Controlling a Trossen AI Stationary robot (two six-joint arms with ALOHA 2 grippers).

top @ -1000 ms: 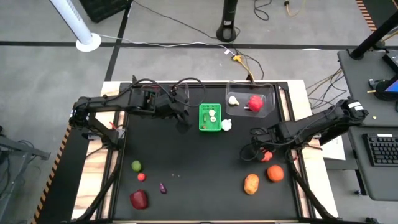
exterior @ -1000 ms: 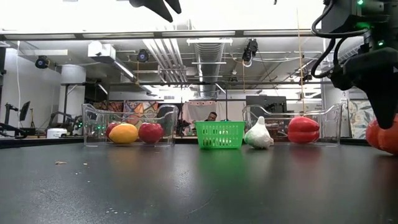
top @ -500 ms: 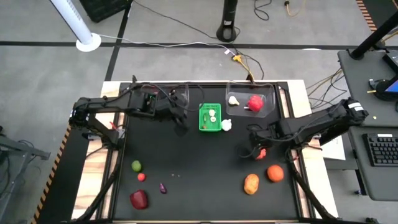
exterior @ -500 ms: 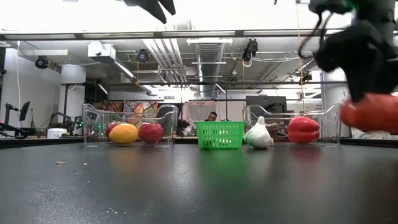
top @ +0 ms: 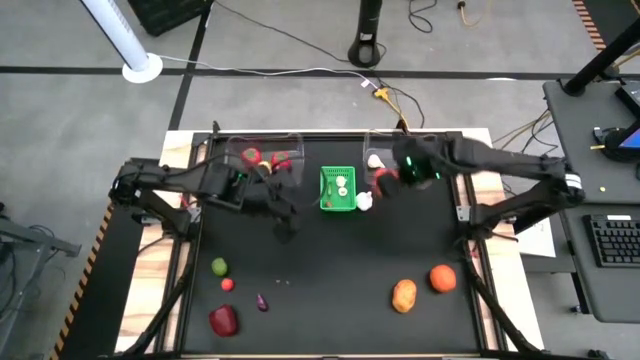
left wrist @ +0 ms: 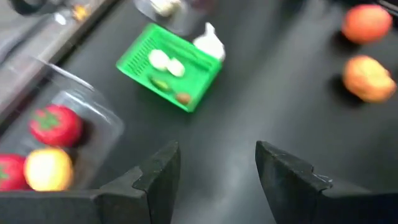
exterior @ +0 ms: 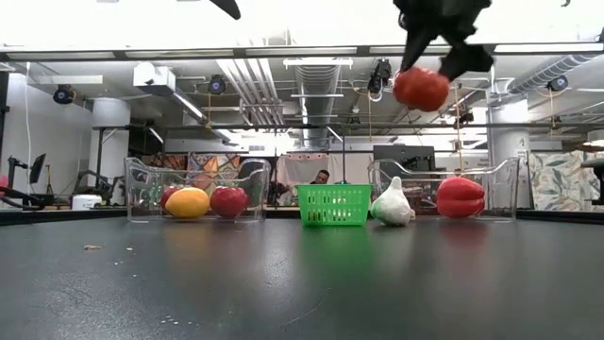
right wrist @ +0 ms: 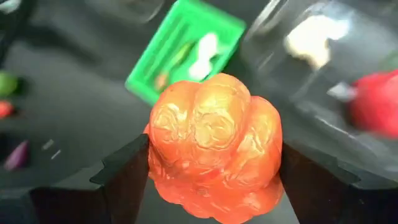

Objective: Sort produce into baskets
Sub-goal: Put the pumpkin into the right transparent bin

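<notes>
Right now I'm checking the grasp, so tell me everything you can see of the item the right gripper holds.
The orange-red pepper is lobed, glossy and plastic-looking. It sits clamped between the right gripper's two dark fingers, lifted high above the table, near the green basket and the right clear bin. Only the fingers touch it.

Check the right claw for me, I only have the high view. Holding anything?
Observer: Yes. The right wrist view shows the right claw shut on a lumpy orange-red pepper.
Operator: How high?
Observer: In the low view it hangs well above the table, higher than the rim of the right clear bin.
Operator: Left claw?
Observer: The left wrist view shows the left claw open, with nothing between its fingers.
</notes>
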